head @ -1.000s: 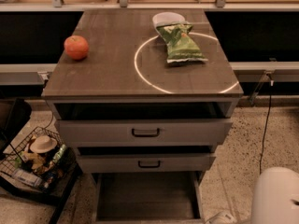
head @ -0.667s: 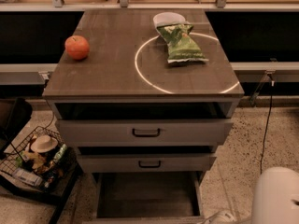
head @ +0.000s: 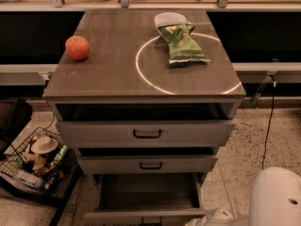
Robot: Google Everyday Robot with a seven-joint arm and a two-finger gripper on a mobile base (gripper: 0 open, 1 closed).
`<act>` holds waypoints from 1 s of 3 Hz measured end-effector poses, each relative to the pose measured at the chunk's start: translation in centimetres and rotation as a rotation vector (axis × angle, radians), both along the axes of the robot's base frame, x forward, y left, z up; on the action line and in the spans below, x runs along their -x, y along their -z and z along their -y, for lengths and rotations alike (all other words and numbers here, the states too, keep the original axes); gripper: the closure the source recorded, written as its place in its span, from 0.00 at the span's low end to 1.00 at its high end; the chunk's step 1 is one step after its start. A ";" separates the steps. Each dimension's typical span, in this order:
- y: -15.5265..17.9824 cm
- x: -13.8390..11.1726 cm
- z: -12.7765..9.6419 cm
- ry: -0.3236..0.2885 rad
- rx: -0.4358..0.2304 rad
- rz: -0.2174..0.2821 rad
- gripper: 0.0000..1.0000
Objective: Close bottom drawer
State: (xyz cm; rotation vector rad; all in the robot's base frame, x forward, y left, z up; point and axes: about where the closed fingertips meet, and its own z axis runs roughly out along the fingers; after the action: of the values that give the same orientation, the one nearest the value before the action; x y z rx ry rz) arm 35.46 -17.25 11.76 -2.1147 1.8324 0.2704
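Down at the bottom edge, the gripper [head: 211, 218] shows as a pale shape just beside the right front corner of the bottom drawer [head: 146, 192]. It's mostly cut off by the frame, but it is clenched; I cannot tell whether it touches the drawer front. Right next to it, the robot's rounded white body [head: 277, 197] fills the lower right corner.

The bottom drawer is pulled well out at the lowest tier, its shallow tray open to view and its front at the very bottom edge. Above it, the middle drawer [head: 148, 164] sits slightly out, with a small dark handle. The top drawer [head: 146, 133] is out a little too, with a dark gap above its front.

Up on the desk [head: 108, 74], a red apple [head: 77, 47] sits near the left edge. A green snack bag [head: 183, 44] lies across a white ring [head: 141, 69] marked on the surface, one end touching a white bowl [head: 169, 19] behind it.

On the speckled floor to the left, a wire basket [head: 37, 161] holds assorted items. A dark cable [head: 269, 121] hangs on the right.
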 end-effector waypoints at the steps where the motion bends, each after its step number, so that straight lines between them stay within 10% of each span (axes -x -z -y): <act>1: -0.7 -4.4 -3.0 -0.052 -0.040 0.088 1.00; 3: -2.6 -10.1 -7.8 -0.147 -0.088 0.212 1.00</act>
State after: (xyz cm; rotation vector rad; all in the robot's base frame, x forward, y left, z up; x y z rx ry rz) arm 45.53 -9.42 14.34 -2.1301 1.5221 0.1515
